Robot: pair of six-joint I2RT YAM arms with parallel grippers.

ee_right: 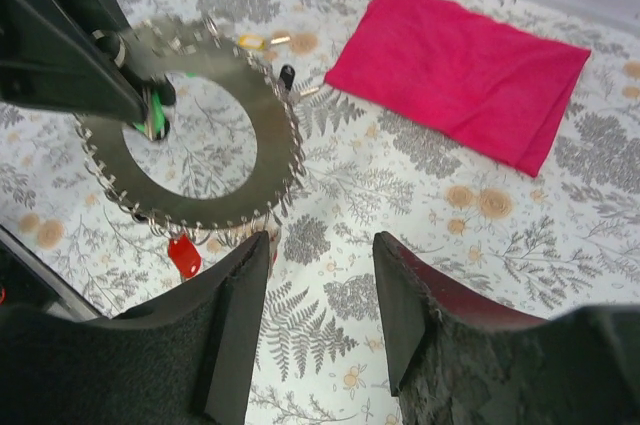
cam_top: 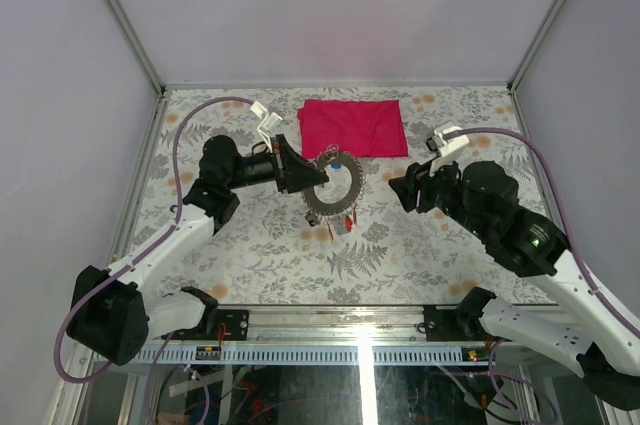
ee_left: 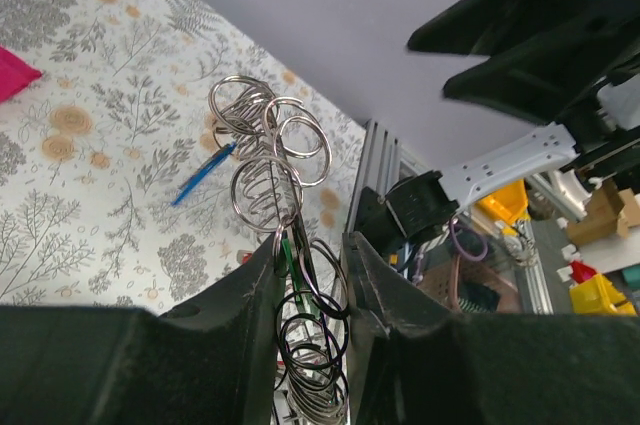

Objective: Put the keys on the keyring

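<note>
Left gripper point(cam_top: 318, 179): pinched on the rim of the keyring point(cam_top: 336, 191), on the side nearest my left arm. In the left wrist view the rim runs edge-on between my fingers point(ee_left: 258, 290), with small split rings bunched above and below them. The keyring is held up in the air over mid-table, its far edge overlapping the red cloth point(cam_top: 352, 127) in the top view.

Right gripper point(ee_right: 320, 295): spread, with nothing between the fingers. It hovers near the keyring's right side and points toward it.

Keys noted:
- a red-tagged key point(ee_right: 184, 255) at the ring's near edge
- a green tag point(ee_right: 154, 113) right by my left fingers
- a yellow-tagged key point(ee_right: 254, 41) and a black-tagged key point(ee_right: 287, 75) at the far rim
- a blue-tagged key point(ee_left: 205, 173) at the ring's far side

I cannot tell which keys hang from the split rings and which, if any, only lie alongside.

Step, as I judge it: the left gripper steadies the ring and the right is empty-handed, so it can take hold of the ring's right side. The next move calls for grasping the ring's right rim with the right gripper. I should come in at the raised ring's height and pinch its rim. Then I open the left gripper while the right grip holds steady.
</note>
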